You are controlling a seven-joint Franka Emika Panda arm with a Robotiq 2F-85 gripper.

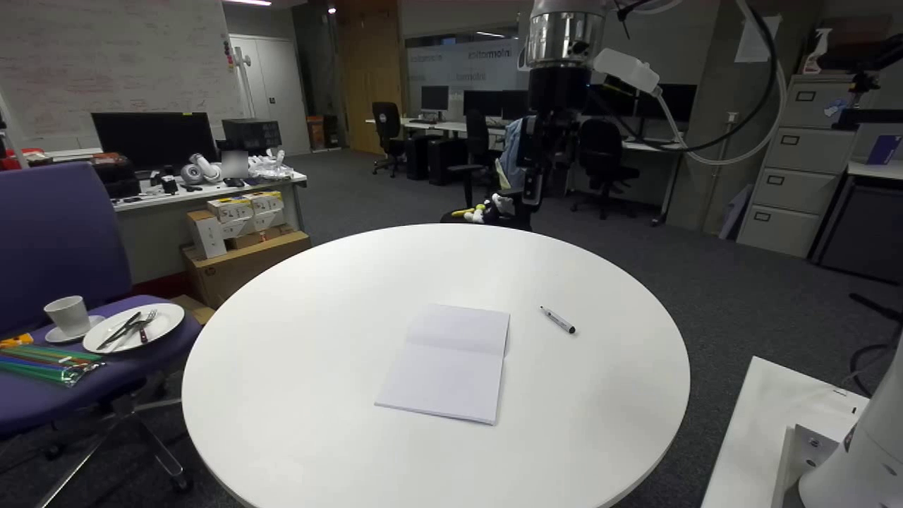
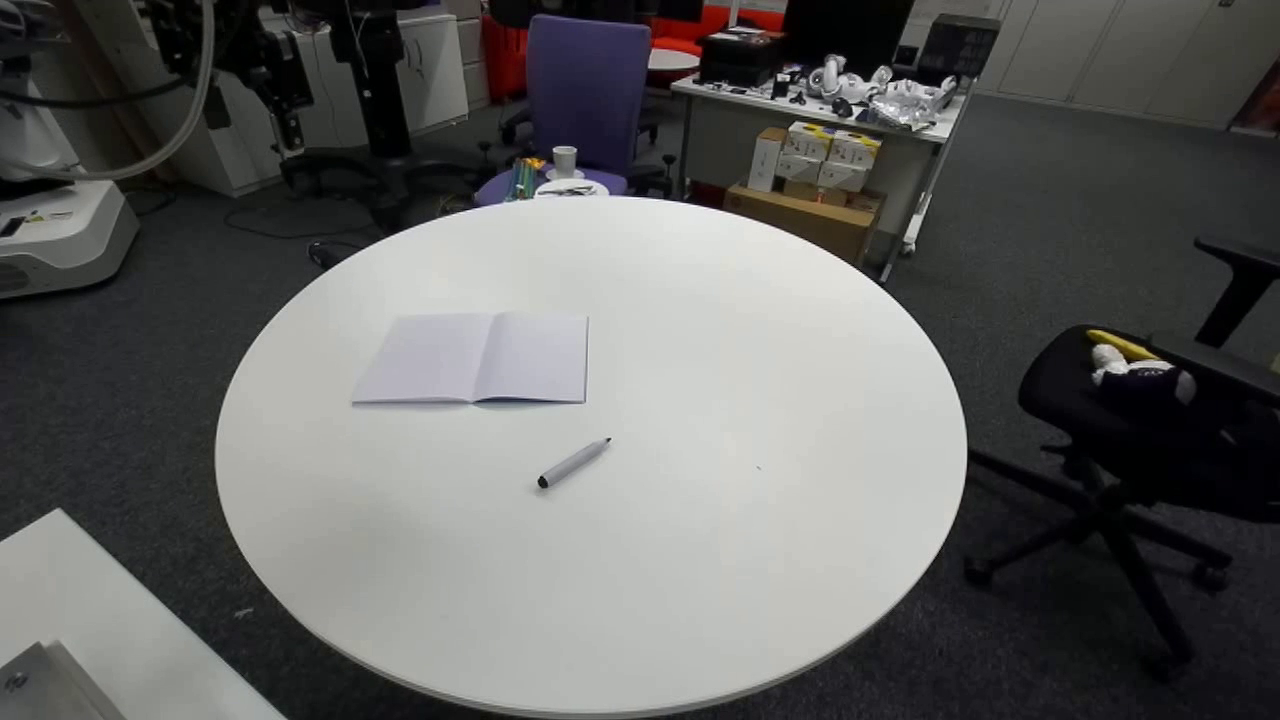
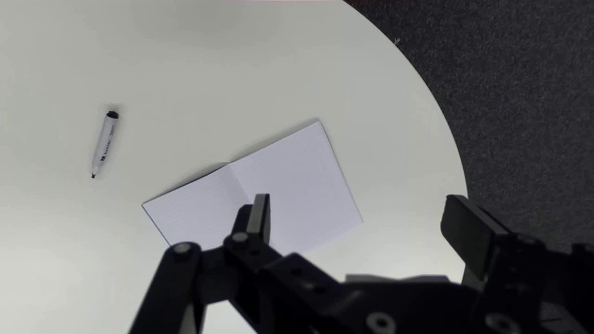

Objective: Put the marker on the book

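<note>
The marker (image 1: 557, 320) is a thin white-grey pen with black ends, lying on the round white table (image 1: 282, 381). It also shows in an exterior view (image 2: 575, 463) and at the left of the wrist view (image 3: 105, 143). The book (image 1: 451, 367) lies open and flat with blank white pages, a short gap from the marker. It also shows in an exterior view (image 2: 532, 355) and in the wrist view (image 3: 297, 176), partly hidden by a finger. My gripper (image 3: 358, 199) is open and empty, high above the table; both exterior views show it (image 1: 530, 190) (image 2: 290, 145).
A purple chair (image 1: 63, 233) with a white plate (image 1: 134, 328) and a cup (image 1: 68, 314) stands beside the table. A black chair (image 2: 1120, 420) with a soft toy stands at another side. A white stand (image 1: 783, 409) is near the table edge.
</note>
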